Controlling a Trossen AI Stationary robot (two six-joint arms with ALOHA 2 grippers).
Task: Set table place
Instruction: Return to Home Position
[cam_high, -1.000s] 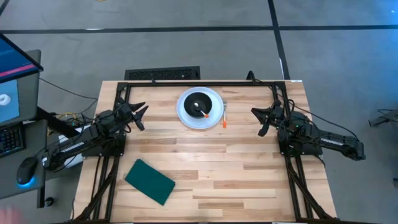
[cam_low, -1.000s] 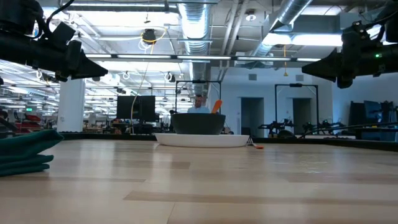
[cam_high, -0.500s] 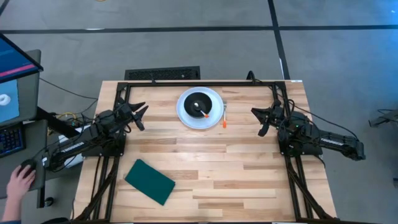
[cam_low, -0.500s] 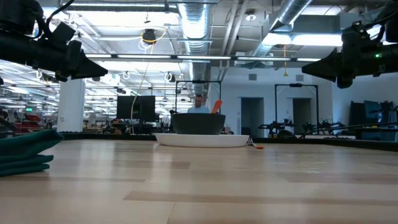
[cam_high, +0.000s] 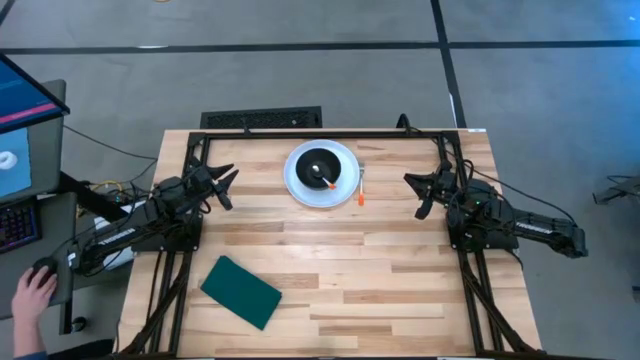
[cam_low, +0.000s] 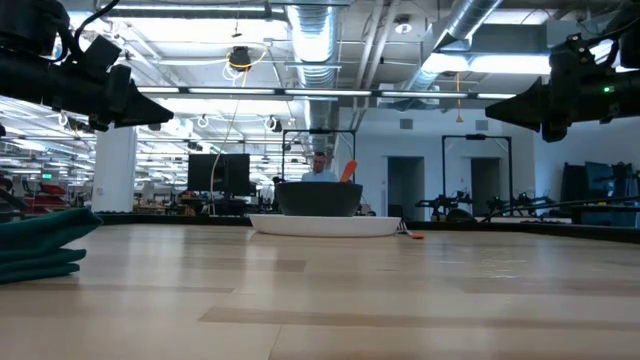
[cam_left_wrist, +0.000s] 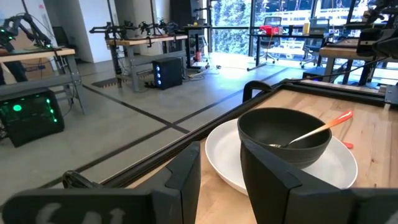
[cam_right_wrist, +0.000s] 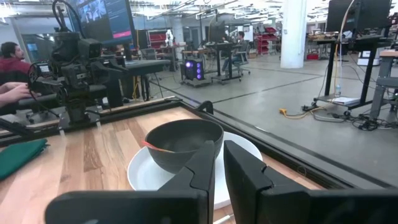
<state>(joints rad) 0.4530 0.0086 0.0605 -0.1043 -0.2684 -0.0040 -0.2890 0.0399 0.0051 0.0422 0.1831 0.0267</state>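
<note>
Off the bench's left edge, a person's hand (cam_high: 33, 291) is resting at a desk, well apart from the arms. The left pincer (cam_high: 222, 186) is hovering above the bench (cam_high: 400, 290) near its left edge. Its fingers (cam_left_wrist: 186, 180) are standing moderately apart and carrying nothing. The green pad (cam_high: 241, 291) is lying towards the near-left corner, well apart from everything else.

The plate (cam_high: 296, 186) is sitting close to the middle of the far edge, with the black bowl (cam_high: 306, 160) on it. An orange-handled utensil (cam_high: 326, 181) is leaning inside the bowl. A slim utensil with an orange end (cam_high: 361, 190) is lying on the bench just beside the plate's right rim.

The right pincer (cam_high: 416, 195) is hanging in the air near the right edge. Its fingers (cam_right_wrist: 202, 171) are drawn to a thin slit and are also empty.

Both arms appear to be at or near their parked poses, so little seems left to do. Any last motion is best made slowly, pulling back towards each arm's own side edge at full height. Neither arm should be swinging inward over the plate. The right arm especially should be keeping clear of the loose utensil, which a low sweep could flick away.
</note>
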